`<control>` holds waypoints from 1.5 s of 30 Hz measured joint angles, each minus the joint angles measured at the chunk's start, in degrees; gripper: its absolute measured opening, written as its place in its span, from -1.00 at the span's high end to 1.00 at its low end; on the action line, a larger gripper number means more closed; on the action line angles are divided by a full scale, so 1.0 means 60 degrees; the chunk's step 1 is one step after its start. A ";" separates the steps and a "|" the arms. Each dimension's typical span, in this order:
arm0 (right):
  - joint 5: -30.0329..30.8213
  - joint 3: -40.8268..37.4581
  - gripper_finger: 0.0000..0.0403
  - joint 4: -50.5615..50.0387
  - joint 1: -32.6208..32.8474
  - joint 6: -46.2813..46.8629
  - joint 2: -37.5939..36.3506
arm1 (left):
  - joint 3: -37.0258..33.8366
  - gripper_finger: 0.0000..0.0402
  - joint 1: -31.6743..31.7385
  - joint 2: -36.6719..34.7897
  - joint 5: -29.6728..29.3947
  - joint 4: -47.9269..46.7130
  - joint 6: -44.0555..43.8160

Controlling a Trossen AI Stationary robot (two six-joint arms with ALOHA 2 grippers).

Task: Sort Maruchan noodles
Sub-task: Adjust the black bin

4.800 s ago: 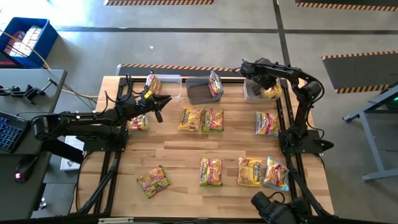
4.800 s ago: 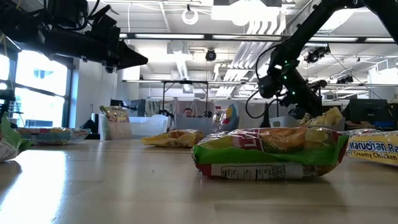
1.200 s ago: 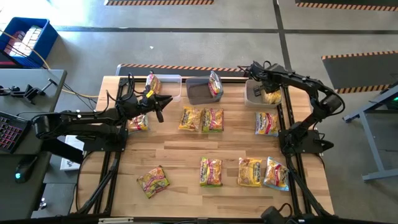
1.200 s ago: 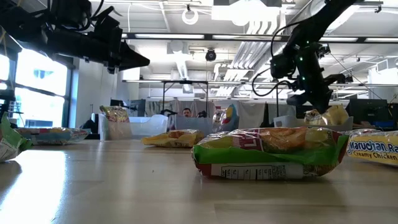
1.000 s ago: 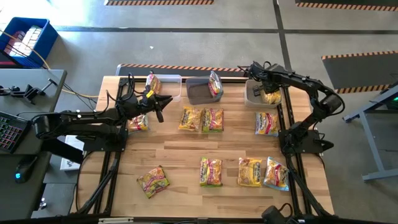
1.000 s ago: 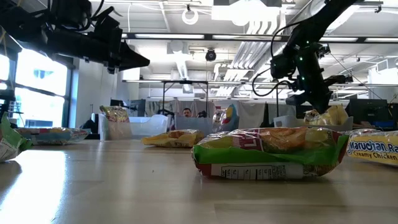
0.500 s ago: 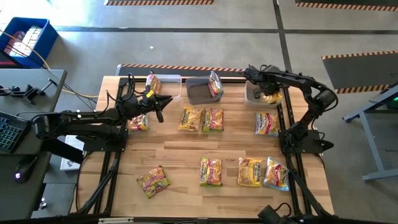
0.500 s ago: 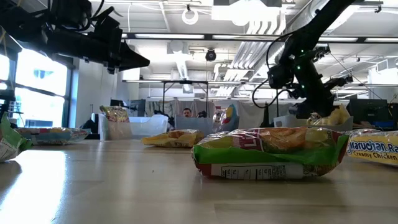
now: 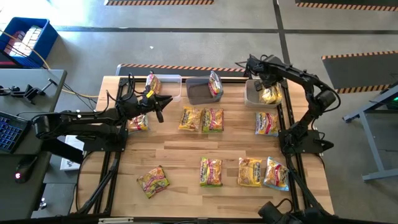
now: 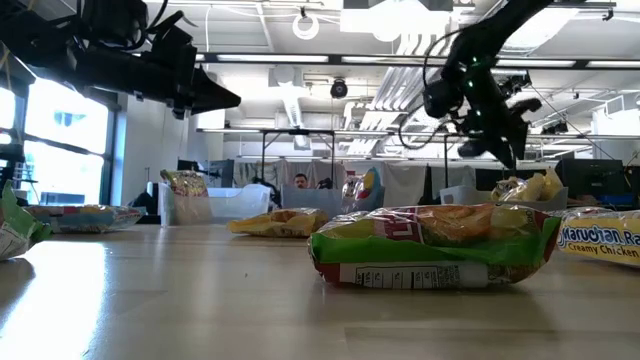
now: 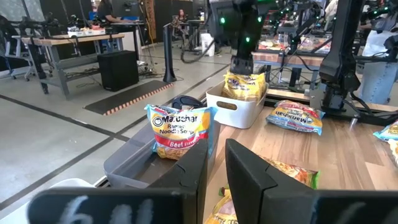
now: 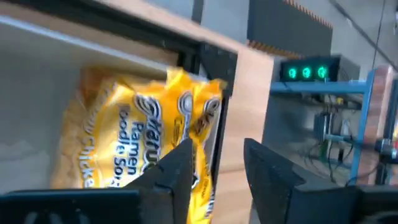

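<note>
Several Maruchan packets lie flat on the table, among them a yellow and a green-red one mid-table and a green-red one point(image 10: 432, 245) near the low camera. Three bins stand along the far edge. A yellow packet point(image 12: 143, 146) lies in the right bin point(image 9: 249, 96), leaning on its wall. My right gripper point(image 12: 214, 171) hangs open just above that packet, touching nothing. A beef packet point(image 11: 180, 129) stands upright in the middle bin point(image 9: 198, 93). My left gripper point(image 9: 163, 101) waits slightly open, raised near the left bin point(image 9: 169, 86).
Single packets point(image 9: 267, 123) lie near the left edge point(image 9: 138, 122), at the near left point(image 9: 153, 181) and near the right arm's base; three more sit along the near right point(image 9: 250, 172). The left bin holds a packet point(image 9: 152, 82). Bare wood lies mid-table.
My right gripper has risen out of the right bin and drawn a little toward the table's far edge. The yellow packet stays behind in the bin.
</note>
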 joint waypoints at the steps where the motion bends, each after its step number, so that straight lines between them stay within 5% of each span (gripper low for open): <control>1: -0.0004 0.0222 0.42 -0.0037 0.0058 -0.0206 -0.0006 | 0.0000 0.77 0.0000 0.0000 0.0000 0.0000 0.0000; 7: -0.1826 0.0017 0.91 0.2521 0.0739 -0.2045 -0.0784 | 0.0000 0.84 0.0004 0.0001 0.0214 -0.0079 -0.0003; 12: -0.5333 -0.1704 0.91 0.6569 0.1353 -0.3392 -0.1571 | 0.0252 0.99 0.0015 0.0578 0.0585 -0.0628 -0.0002; 16: -0.6796 -0.2851 0.99 0.8895 0.2196 -0.4312 -0.1573 | 0.0975 0.98 -0.0039 0.1878 0.0568 -0.1264 0.0015; 21: -0.6995 -0.3654 0.99 1.0774 0.3128 -0.4479 -0.1542 | 0.1772 1.00 -0.0195 0.3711 0.0214 -0.1199 0.0472; 31: -0.6746 -0.3674 1.00 1.1023 0.3529 -0.4407 -0.1543 | 0.3658 1.00 0.0037 0.6547 -0.0117 -0.1839 0.1083; 45: -0.6428 -0.3671 1.00 1.1049 0.3578 -0.4418 -0.1545 | 0.4912 1.00 0.0617 0.8030 -0.0329 -0.2066 0.0750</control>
